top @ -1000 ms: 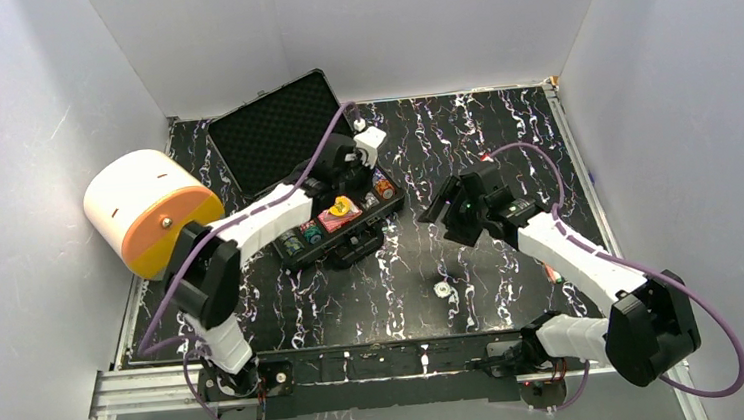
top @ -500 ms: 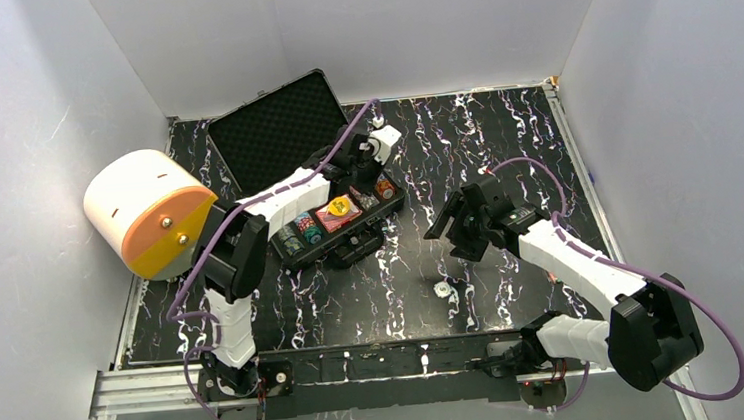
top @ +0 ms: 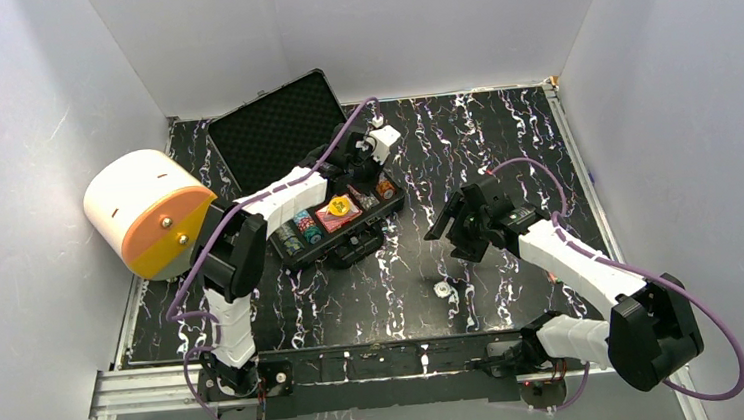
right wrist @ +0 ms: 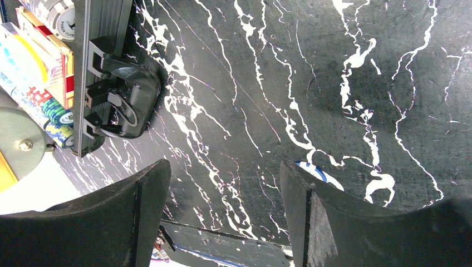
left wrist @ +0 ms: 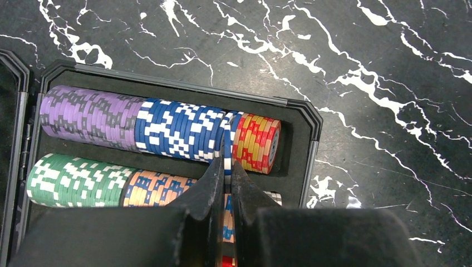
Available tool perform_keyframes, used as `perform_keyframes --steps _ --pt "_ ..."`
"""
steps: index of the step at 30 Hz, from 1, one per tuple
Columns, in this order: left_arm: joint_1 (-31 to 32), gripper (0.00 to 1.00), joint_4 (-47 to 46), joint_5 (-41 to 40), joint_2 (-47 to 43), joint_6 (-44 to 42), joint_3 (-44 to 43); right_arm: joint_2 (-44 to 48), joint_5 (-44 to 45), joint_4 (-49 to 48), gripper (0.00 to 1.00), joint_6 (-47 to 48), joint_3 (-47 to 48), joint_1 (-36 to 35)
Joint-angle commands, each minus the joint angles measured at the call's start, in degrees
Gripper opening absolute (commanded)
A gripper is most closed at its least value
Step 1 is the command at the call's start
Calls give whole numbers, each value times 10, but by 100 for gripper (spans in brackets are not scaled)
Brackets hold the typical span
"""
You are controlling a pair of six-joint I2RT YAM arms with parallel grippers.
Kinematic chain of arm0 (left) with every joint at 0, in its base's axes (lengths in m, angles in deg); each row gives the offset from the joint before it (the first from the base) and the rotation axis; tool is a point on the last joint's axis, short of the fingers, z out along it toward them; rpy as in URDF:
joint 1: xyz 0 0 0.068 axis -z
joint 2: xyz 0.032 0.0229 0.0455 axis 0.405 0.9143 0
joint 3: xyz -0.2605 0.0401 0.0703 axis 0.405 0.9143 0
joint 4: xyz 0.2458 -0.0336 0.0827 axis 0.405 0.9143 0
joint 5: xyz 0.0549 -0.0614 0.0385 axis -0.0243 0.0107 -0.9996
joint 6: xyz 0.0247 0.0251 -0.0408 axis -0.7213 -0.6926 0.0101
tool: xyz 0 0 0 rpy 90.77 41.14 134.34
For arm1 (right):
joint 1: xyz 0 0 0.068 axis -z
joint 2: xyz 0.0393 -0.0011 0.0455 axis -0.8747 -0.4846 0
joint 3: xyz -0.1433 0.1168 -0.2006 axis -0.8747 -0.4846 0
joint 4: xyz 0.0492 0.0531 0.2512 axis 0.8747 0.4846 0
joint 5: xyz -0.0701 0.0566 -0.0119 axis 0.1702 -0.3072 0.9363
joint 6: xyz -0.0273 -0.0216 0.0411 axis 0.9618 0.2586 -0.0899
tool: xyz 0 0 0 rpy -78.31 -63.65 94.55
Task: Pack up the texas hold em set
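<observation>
The black case point(top: 391, 208) lies open at the table's middle-left, its foam-lined lid point(top: 277, 132) tilted back. It holds rows of poker chips point(top: 301, 230), a red card deck point(top: 331, 217) and the yellow button point(top: 342, 205). My left gripper point(left wrist: 225, 166) is shut on a blue-and-white chip point(left wrist: 227, 139), held edgewise between the blue row point(left wrist: 178, 128) and the red-yellow chips point(left wrist: 256, 143) at the case's far right end. My right gripper point(right wrist: 222, 167) is open and empty above the table, right of the case handle point(right wrist: 119, 100). A loose chip point(top: 441, 289) lies on the table near it.
A big white-and-orange cylinder point(top: 148, 213) stands at the left wall. Purple point(left wrist: 89, 117), green point(left wrist: 72, 181) and orange-blue point(left wrist: 156, 189) chip rows fill the case. A thin orange pen point(top: 552, 274) lies under the right arm. White walls enclose the table.
My left gripper has moved right and down to the far right end of the case with the chip. My right gripper has shifted a little nearer and lower.
</observation>
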Motion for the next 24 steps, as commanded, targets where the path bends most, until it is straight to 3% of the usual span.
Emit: perform_keyframes --steps 1,10,18,24 --pt "6 0 30 58 -14 5 -1 14 4 5 79 1 5 0" --pt "6 0 34 53 -19 5 -4 14 3 4 79 1 5 0" --pt "7 0 -9 -27 -40 16 1 9 1 3 78 2 7 0" --pt "6 0 -33 -43 -52 22 19 5 -1 0 78 3 6 0"
